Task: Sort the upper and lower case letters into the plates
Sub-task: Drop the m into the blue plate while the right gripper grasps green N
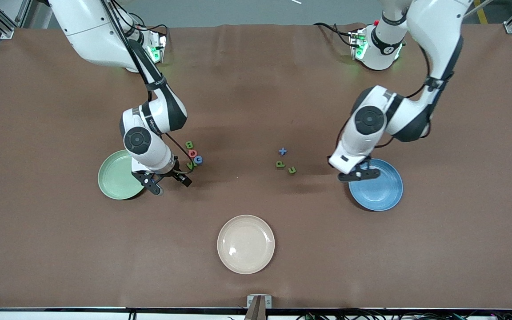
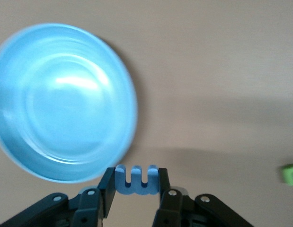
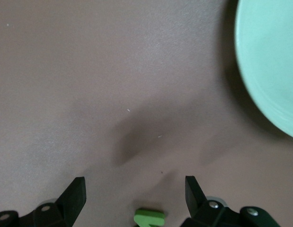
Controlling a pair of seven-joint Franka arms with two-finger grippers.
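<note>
Gripping blue m (image 2: 137, 180), left gripper (image 2: 137, 189) by blue plate (image 2: 23, 118).

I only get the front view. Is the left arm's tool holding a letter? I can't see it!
Observer: Yes. The left wrist view shows the left tool shut on a blue letter shaped like an m.
Operator: Is it over the plate?
Observer: Only just. In that view the letter hangs at the blue plate's rim, not over its middle.
Operator: What about the right tool?
Observer: The right wrist view shows the right tool open, with a green letter lying on the table between its fingers, beside the pale green plate.
</note>
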